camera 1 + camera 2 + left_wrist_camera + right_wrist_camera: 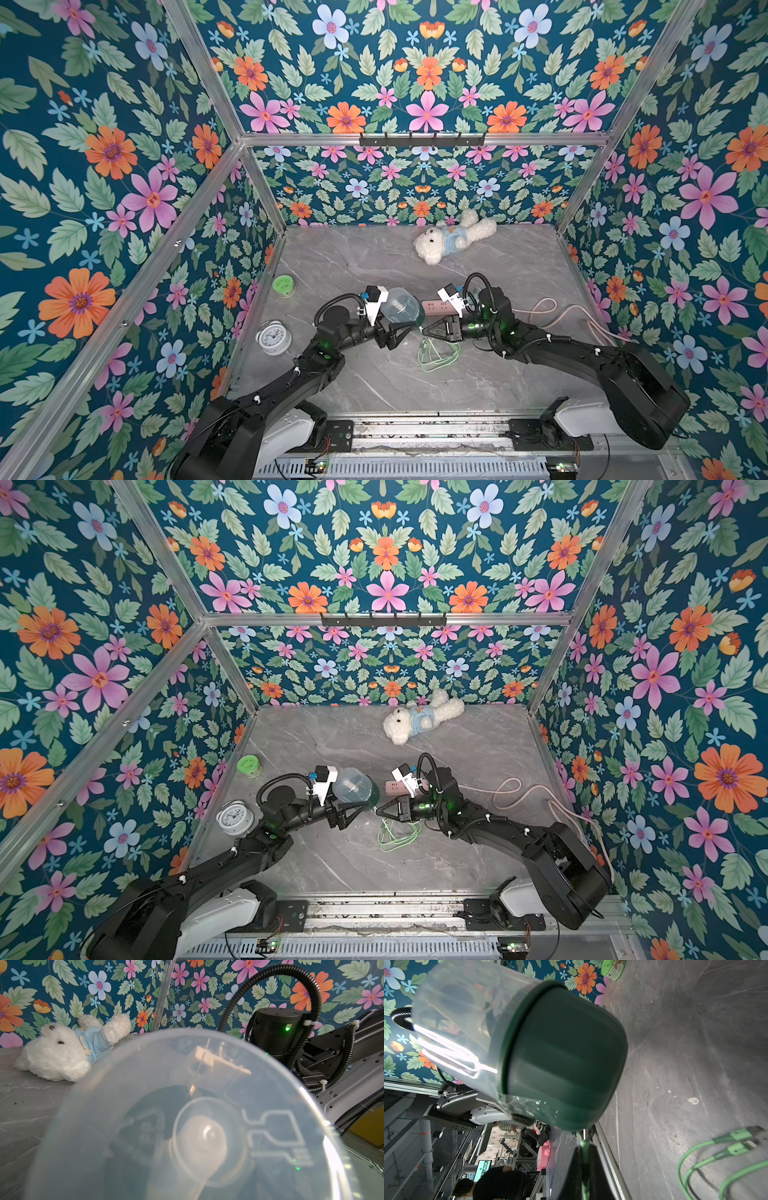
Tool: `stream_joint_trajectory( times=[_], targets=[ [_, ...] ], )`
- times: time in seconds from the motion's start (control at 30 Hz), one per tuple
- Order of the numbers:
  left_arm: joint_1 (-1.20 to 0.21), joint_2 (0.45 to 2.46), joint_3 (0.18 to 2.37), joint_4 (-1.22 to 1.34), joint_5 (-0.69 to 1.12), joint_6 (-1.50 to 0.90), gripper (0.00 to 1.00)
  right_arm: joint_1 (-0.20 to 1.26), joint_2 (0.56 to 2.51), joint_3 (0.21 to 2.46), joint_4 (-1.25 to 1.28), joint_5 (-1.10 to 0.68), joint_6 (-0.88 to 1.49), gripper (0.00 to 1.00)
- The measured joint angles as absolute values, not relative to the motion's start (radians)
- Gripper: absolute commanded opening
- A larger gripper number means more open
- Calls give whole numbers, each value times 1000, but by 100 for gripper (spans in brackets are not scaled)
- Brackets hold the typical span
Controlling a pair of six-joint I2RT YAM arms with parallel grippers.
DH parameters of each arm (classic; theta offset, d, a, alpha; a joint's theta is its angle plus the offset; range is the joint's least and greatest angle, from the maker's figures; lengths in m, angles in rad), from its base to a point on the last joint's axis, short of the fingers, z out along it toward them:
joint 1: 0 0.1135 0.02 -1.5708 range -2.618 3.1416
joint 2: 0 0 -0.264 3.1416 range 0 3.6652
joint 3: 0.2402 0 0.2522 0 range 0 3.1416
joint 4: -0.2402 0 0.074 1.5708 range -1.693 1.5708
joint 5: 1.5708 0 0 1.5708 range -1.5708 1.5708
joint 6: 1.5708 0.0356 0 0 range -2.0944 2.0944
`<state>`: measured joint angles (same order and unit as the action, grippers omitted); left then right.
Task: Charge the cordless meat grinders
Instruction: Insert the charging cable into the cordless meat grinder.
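The cordless meat grinder (401, 309) hangs tilted on its side at mid table, its translucent dome (187, 1118) filling the left wrist view and hiding that gripper's fingers there. My left gripper (405, 328) is closed wide round it; a black fingertip (523, 1118) presses on the cover's rim. The dark green base (566, 1053) faces my right gripper (423, 331), which is shut on a green cable plug (585, 1144). The plug's metal tip (584, 1133) meets the lower edge of the base. The rest of the green cable (436, 353) lies looped on the table below.
A pink power strip (436, 307) lies just behind the grinder, its pink cord (552, 309) running off right. A white teddy bear (453, 239) lies at the back, a green-lidded jar (284, 286) and a white alarm clock (273, 336) at the left wall.
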<state>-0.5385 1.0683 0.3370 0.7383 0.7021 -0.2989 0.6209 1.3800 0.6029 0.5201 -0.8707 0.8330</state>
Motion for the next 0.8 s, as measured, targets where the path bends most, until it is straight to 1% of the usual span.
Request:
stream_joint_trajectory(
  times=[0.4, 0.57, 0.8],
  targets=[
    [-546, 1074, 348, 719, 662, -256, 62, 611, 1424, 614, 573, -880, 915, 0],
    [-546, 1067, 356, 719, 671, -256, 62, 609, 1368, 660, 414, -855, 828, 0],
    [-561, 1074, 368, 698, 666, -241, 61, 583, 1369, 680, 355, -879, 810, 0]
  ],
)
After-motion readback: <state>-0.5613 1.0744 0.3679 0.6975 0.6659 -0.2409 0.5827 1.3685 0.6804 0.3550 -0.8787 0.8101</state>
